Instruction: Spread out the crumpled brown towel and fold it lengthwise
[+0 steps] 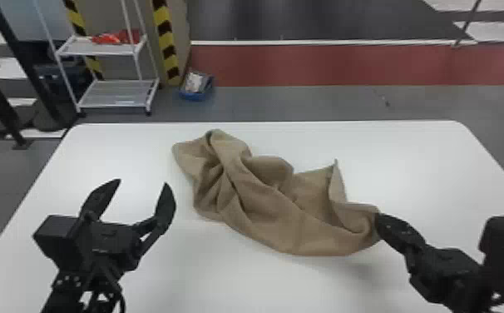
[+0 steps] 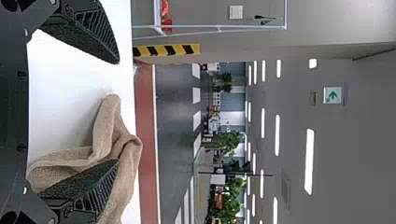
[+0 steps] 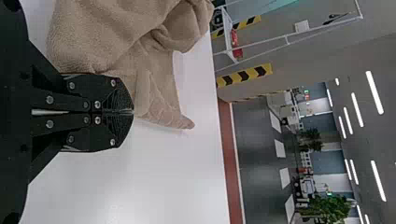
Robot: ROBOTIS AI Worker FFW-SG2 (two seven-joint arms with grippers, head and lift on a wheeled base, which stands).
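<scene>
In the head view the brown towel (image 1: 263, 199) lies crumpled across the middle of the white table, one corner standing up at its right part. My left gripper (image 1: 143, 187) is open to the left of the towel, apart from it. The right gripper (image 1: 380, 220) is at the towel's right end, touching its edge. In the left wrist view the left gripper (image 2: 116, 112) has its fingers wide apart, with the towel (image 2: 112, 135) beyond one of them. In the right wrist view the right gripper (image 3: 130, 112) is shut against the towel's (image 3: 107, 37) edge; the pinched cloth is hidden.
The white table (image 1: 118, 145) has its far edge beyond the towel, with bare surface around the cloth. On the floor behind stand a white rack (image 1: 118, 93) with red items and a blue bin (image 1: 197, 87).
</scene>
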